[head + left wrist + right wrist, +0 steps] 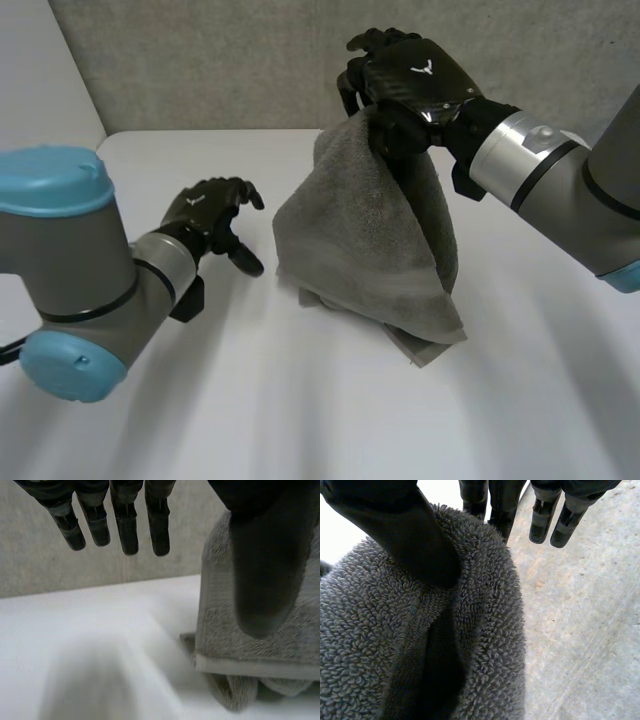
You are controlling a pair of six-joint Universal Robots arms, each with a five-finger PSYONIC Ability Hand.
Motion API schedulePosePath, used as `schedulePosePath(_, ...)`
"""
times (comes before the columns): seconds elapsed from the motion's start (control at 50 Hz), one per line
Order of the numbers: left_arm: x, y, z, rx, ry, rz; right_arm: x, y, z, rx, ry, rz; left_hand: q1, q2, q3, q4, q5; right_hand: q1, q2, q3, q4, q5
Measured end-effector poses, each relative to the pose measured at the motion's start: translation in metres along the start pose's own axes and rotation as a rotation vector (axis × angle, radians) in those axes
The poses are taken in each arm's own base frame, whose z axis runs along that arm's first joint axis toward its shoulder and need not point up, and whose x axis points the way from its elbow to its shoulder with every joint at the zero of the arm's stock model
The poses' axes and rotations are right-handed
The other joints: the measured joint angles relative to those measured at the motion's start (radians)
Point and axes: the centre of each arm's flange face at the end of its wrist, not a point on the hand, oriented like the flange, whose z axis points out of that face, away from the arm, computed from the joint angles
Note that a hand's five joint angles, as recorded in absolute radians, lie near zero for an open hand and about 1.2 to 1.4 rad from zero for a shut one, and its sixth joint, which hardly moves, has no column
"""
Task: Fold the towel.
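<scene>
Left hand (213, 222) low over white table (300, 420), just beside towel, apart from it. Fingers (126, 530) straight and spread, thumb off to side, grasping nothing.

Grey towel (370, 240) mid-table, hanging in a drape, lower end bunched on table.

Right hand (415, 85) farther back, raised, thumb (415, 540) and fingers clamped on towel's top.

Judgement: early stage. No neat fold visible; spreading and folding remain.
</scene>
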Motion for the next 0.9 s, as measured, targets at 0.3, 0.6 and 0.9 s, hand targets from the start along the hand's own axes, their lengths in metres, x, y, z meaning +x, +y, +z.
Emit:
schedulePosePath(0.3,-0.003,0.048,0.031,-0.085,0.015,-0.025,-0.013,-0.019,-0.023,0.012,-0.006,-0.011,-0.051,-0.057,0.0,0.0,-0.046,0.0,0.0,0.0,0.0,0.0)
schedulePosePath(0.6,0.013,0.057,0.023,-0.172,0.178,-0.233,-0.021,0.028,-0.042,-0.118,-0.052,-0.041,0.853,0.895,0.0,0.0,0.946,-0.017,-0.017,0.0,0.0,-0.034)
schedulePosePath(0.9,-0.038,-0.004,0.006,-0.05,0.067,-0.147,-0.022,0.056,-0.095,-0.276,-0.234,-0.211,0.853,0.895,0.0,0.0,0.946,-0.593,-0.563,0.0,0.0,-0.631)
